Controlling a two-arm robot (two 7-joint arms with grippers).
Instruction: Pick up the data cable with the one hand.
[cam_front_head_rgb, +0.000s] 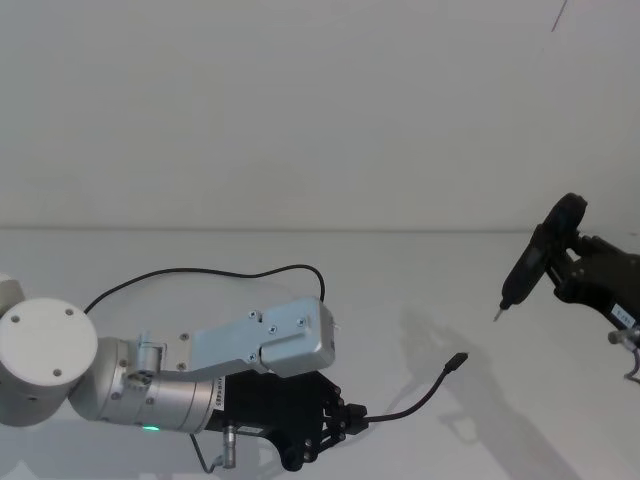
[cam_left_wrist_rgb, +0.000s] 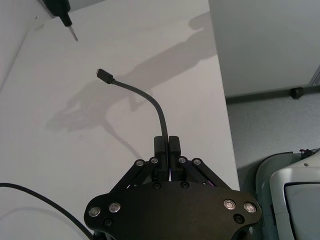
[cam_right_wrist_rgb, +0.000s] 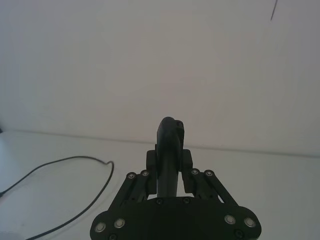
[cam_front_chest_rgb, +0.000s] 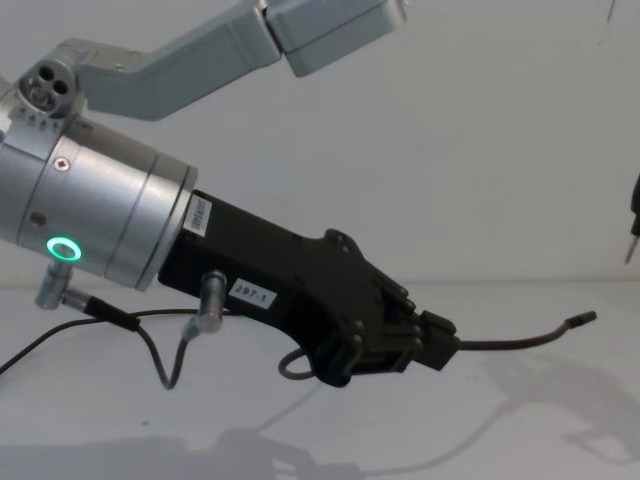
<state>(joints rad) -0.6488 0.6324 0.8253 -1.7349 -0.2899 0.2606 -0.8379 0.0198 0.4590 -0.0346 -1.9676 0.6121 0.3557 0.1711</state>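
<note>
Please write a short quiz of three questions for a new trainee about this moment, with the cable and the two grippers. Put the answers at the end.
1. True or false: the left gripper is shut on the data cable.
2. Where is the cable's plug tip?
A. lying flat on the table
B. sticking out past the fingers, raised off the table
C. inside the right gripper
3. Fill in: the right gripper is shut on a dark ____ with a thin pointed tip.

Key:
1. True.
2. B. The chest view shows the tip held above the table surface.
3. Tool; it looks like an electric screwdriver.
</note>
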